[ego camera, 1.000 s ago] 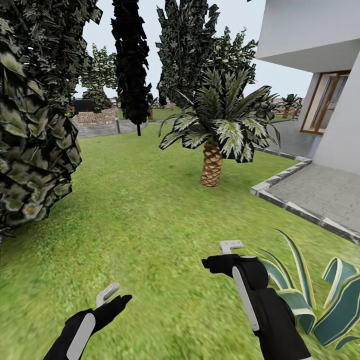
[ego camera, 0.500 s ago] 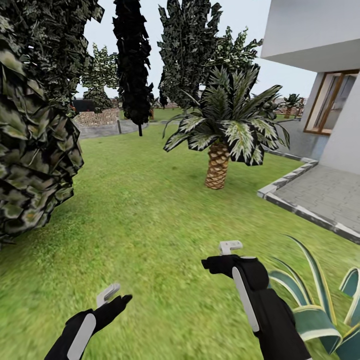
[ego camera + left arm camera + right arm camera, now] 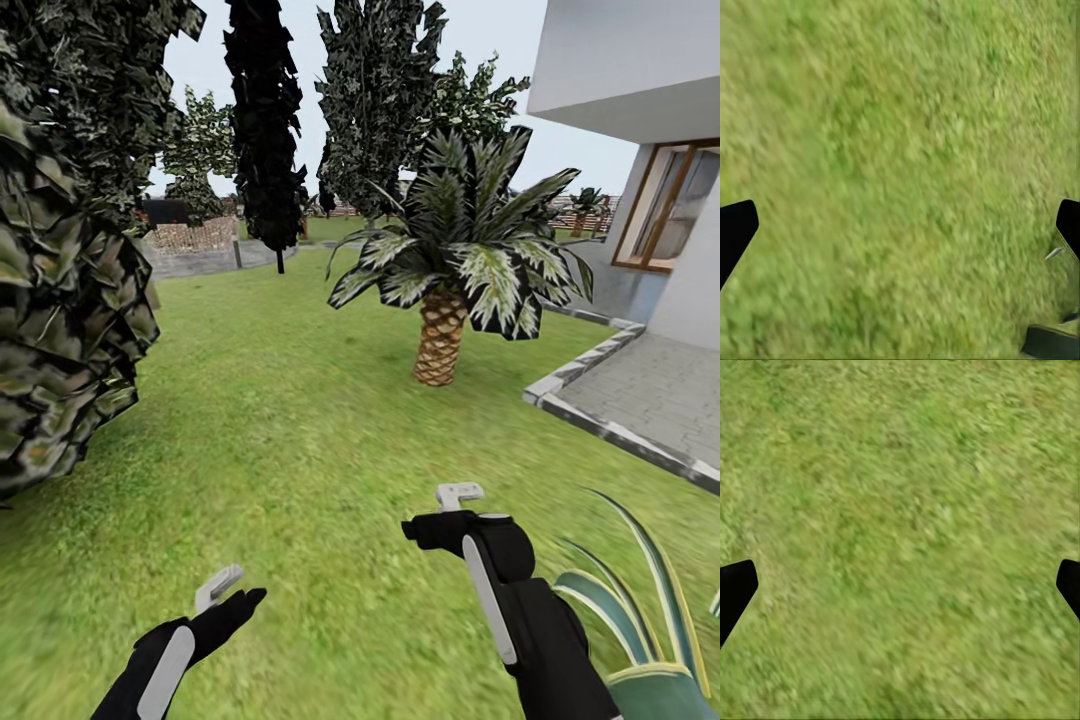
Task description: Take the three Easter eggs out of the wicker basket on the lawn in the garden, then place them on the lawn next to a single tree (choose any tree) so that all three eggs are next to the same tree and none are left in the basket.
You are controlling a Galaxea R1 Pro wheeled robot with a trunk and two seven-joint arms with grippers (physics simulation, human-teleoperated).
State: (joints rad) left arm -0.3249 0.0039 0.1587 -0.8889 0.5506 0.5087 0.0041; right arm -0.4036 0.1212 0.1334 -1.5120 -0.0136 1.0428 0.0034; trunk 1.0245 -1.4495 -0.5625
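Mottled green lawn under both spread tools, scaly-trunked palm ahead

The lawn spreads wide from near to far. A short palm with a scaly trunk stands right of centre, well ahead of both arms. Dark leafy bushes crowd the left edge, and tall dark trees rise farther back. At the right, a paved patio borders a white house. Striped leaves fan out near right. The left claw and right claw hang low over the grass, nothing in either.
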